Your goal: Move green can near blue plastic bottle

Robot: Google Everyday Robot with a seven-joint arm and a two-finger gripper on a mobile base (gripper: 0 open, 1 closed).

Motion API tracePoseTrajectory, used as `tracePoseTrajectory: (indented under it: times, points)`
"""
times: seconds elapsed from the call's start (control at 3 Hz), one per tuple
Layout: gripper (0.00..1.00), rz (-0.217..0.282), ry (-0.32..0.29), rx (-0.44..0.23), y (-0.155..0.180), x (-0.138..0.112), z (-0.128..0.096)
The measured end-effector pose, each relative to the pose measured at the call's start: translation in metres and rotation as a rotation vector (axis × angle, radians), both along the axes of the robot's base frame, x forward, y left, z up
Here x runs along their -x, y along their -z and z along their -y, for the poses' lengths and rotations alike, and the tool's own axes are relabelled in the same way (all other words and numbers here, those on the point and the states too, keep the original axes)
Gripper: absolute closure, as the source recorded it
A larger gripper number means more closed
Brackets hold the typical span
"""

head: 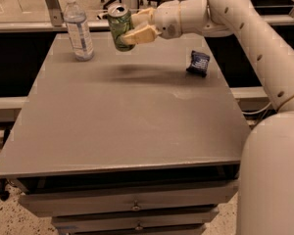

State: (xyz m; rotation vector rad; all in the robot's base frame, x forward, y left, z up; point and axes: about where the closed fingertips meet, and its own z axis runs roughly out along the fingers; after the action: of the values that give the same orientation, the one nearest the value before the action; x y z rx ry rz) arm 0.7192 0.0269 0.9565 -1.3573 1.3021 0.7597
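We see the gripper (133, 25) at the far side of the table (127, 126), its two pale fingers (139, 33) closed around the green can (118, 28), one above and one below on the can's right side. The jaws are only as wide as the can itself. The can hangs clear of the tabletop, leaning slightly, silver top uppermost, with a dark shadow on the surface beneath it.

The can is near the blue plastic bottle (78, 29), just to its right and not touching it. The bottle stands upright on the table close to the far left corner, white cap on.

A small dark blue snack packet (198, 63) lies near the right edge, well apart from the can. The white arm (255, 31) reaches in from the right, above that edge. The middle and the near half of the table are bare, open right up to the front and left edges.

We cannot tell whether anything is in the can or the bottle. Beneath the tabletop, the drawers (132, 204) look shut.
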Motion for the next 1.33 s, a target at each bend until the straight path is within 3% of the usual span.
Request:
tracePoseTrajectory:
  times: [0.33, 0.67, 1.33]
  points:
    - [1.00, -0.043, 0.035, 0.002, 0.019, -0.028, -0.003]
    - [1.00, -0.081, 0.032, -0.009, 0.037, -0.046, -0.019]
    - [1.00, -0.146, -0.011, -0.030, 0.067, -0.060, -0.062]
